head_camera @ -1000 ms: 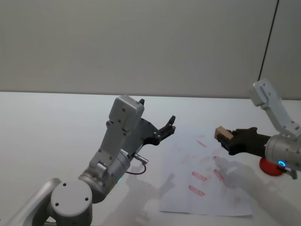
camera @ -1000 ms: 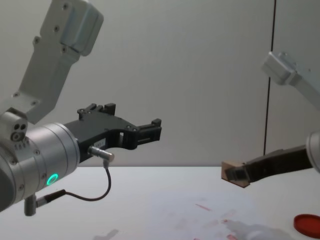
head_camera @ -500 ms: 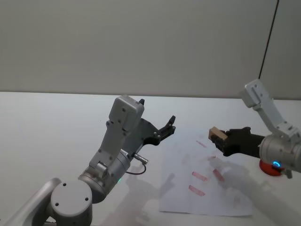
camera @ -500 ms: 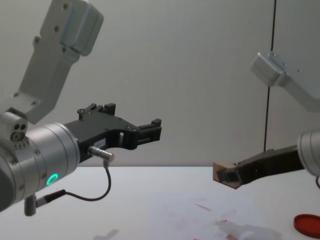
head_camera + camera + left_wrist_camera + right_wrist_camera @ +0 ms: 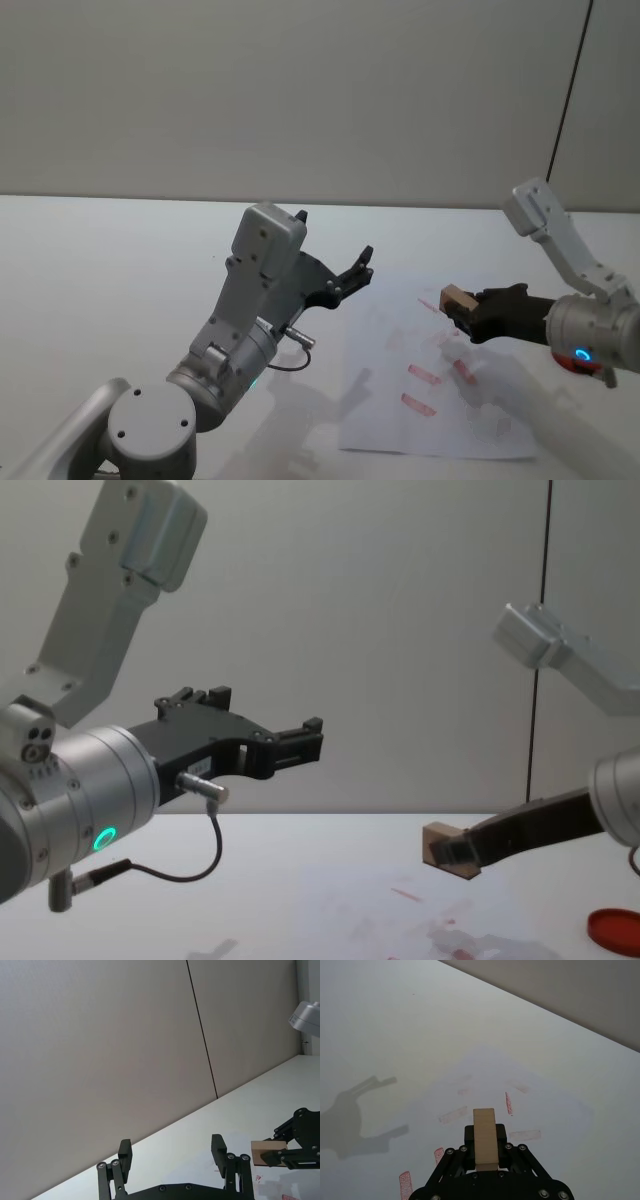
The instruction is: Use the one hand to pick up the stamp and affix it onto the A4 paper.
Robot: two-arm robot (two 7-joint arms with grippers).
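Black two-fingered right gripper on blue-ringed silver wrist now sits farther left and lower than second ago, reaching further over white A4 paper sheet with red stamp marks. Small light tan wooden block stamp, clamped in its fingers, comes along: closer to sheet's middle, nearer its surface. In head view, wrist now hides more of flat red round ink pad. Right arm's upper link leans lower, further left.

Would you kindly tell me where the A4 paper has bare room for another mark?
The A4 paper looks bare at its near left corner, left of the red marks. The middle and right, below the right claw holding the stamp, are crowded with marks. The left claw is parked leftward.
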